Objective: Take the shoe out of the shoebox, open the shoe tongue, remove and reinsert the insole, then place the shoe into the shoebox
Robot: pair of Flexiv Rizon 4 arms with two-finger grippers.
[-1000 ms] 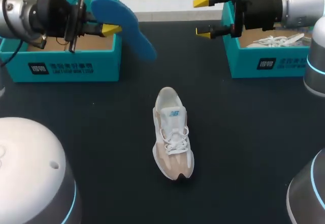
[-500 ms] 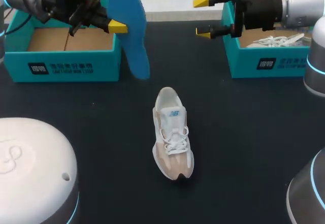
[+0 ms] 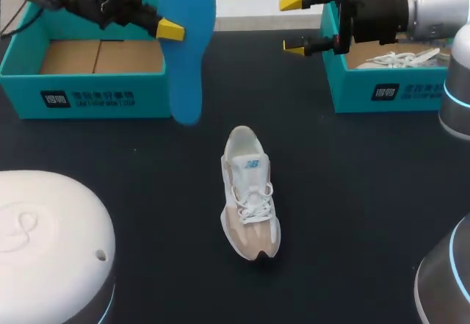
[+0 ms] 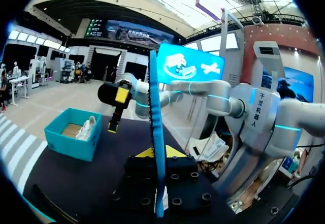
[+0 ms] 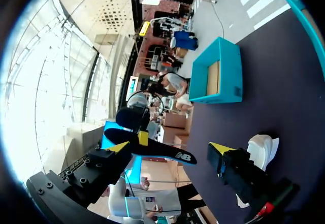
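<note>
Shoe [image 3: 250, 195] is out of its box and its insole is out too, so I judge the task roughly half done: reinserting the insole and boxing the shoe remain. The dark matte surface [image 3: 352, 192] carries a teal cardboard left shoebox [image 3: 95, 100], open, with its brown floor showing. A matching right shoebox [image 3: 382, 92] is well apart from it. The shoe rests on its sole mid-surface, a white and beige mesh upper with white laces. The insole [image 3: 187, 45] is blue, flat and foam-like, and hangs above the surface beside the left box. The left fingers [image 3: 170, 29] are clenched on it. The right fingers [image 3: 292, 1] are spread, holding nothing.
</note>
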